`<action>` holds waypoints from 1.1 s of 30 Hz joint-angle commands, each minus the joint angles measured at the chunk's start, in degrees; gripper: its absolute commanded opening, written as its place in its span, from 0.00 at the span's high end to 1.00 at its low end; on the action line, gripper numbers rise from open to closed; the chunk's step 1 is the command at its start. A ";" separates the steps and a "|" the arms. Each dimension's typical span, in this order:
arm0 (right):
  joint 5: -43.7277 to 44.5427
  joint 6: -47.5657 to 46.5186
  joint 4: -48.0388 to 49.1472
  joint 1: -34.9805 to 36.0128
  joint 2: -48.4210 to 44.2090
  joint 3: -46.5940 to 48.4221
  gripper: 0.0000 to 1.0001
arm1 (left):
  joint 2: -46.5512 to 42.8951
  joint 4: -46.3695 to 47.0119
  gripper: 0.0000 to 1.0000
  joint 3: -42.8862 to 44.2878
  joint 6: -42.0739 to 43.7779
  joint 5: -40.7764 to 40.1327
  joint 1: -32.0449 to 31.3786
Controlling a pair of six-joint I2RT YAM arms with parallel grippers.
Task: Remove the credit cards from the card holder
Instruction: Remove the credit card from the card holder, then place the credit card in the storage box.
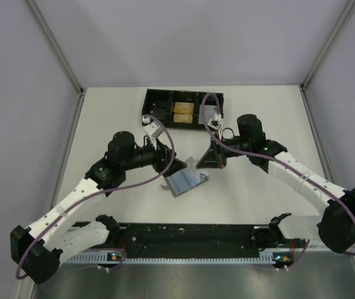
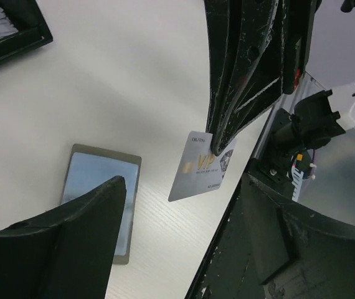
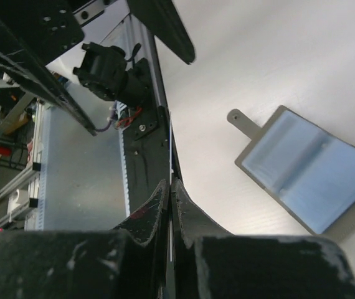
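**One card out, pinched by R pincer above the counter**

White counter [image 1: 246, 199], w/ black tray [image 1: 159, 103] at far edge, well apart from the action.

L pincer [image 2: 182, 182]: spread wide, nothing btw the fingers, high above the holder. R pincer [image 2: 220, 144]: pressed together on the credit card, tip pointing nearly sideways.

Card holder [image 3: 314, 177]: flat & open on the counter, below both pincers, light blue inside facing up, small tab at one edge. No card seen poking from the pockets; can't tell if more are tucked inside.

Credit card [image 2: 199, 171]: silvery, "VIP" print, hanging tilted from the R pincer by its upper long edge, seemingly clear of the counter, high above the holder.

Handling, as a guess:
- Card: v. light, thin, stiff w/ slight flex. Glossy face, prob. slippery, so a shallow edge pinch may let it pivot or slide out. Safer deeper btw the pads, mid-edge. Hard to lift once flat on the counter, so best taken by an edge.
- Holder: light, soft, apt to shift or fold when tugged. Pin at fold or tab w/ the free pincer while pulling.
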 commanded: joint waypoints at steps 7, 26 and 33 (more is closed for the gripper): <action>-5.64 -6.94 -3.51 3.62 -3.06 5.08 1.00 | 4.57 6.08 0.29 3.06 1.63 17.74 0.22; 10.25 -1.86 1.12 3.98 -7.97 2.98 0.47 | -3.74 16.43 1.00 -4.30 -11.18 0.55 0.66; 15.63 22.12 36.60 3.18 -13.70 -12.83 0.27 | -10.97 38.67 1.00 -17.05 -28.85 -10.03 0.66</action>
